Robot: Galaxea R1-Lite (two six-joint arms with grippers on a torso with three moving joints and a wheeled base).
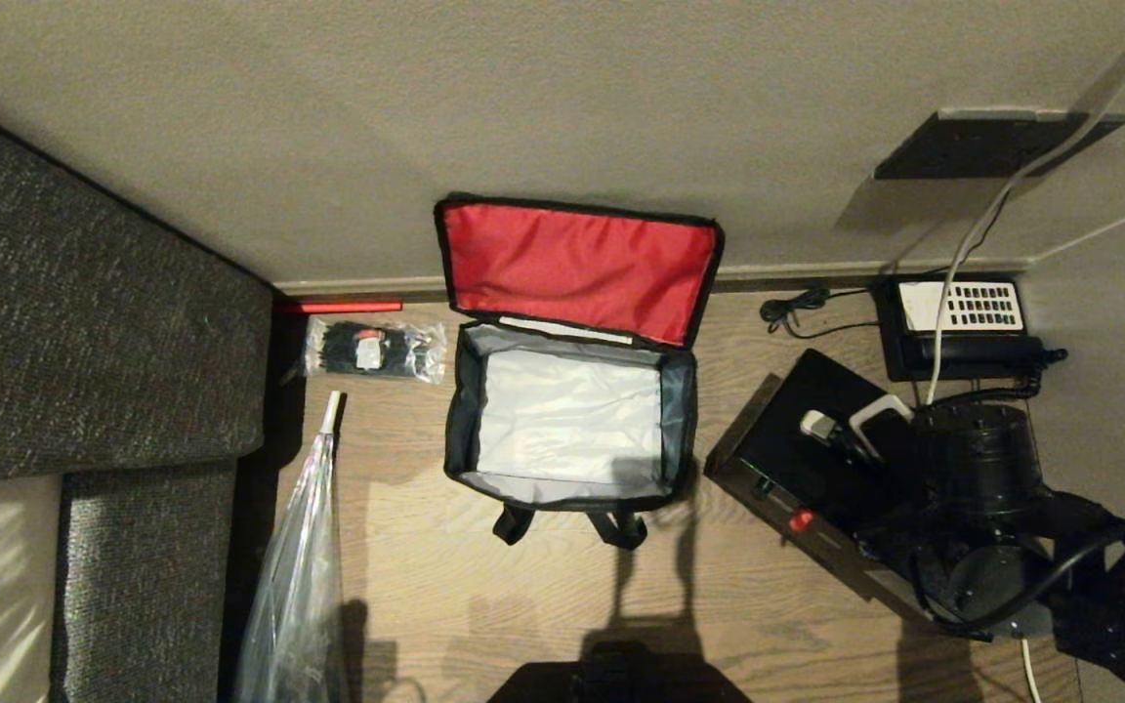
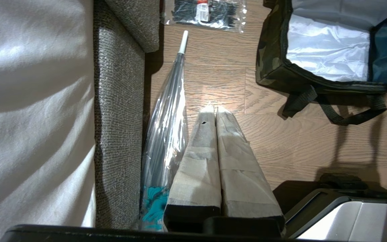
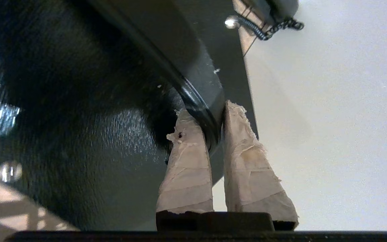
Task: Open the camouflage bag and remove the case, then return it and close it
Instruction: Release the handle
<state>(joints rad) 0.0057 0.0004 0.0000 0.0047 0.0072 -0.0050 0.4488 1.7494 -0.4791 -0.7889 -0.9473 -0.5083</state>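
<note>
The camouflage bag [image 1: 458, 420] stands open on the wood floor. Its red-lined lid [image 1: 577, 264] leans back against the wall, and the grey inside holds nothing. The black case [image 1: 785, 430] is out of the bag, to its right, tilted above the floor under my right arm [image 1: 978, 464]. In the right wrist view my right gripper [image 3: 210, 116] is shut on the handle of the case [image 3: 79, 117]. My left gripper [image 2: 212, 109] is shut and empty, low over the floor, short of the bag's camouflage side [image 2: 272, 67].
A packet of black ties [image 1: 374, 350] lies left of the bag by the wall. A clear folded umbrella [image 1: 304, 566] rests along the grey sofa [image 1: 84, 322] at the left. A black telephone [image 1: 963, 317] with cables sits at the back right corner.
</note>
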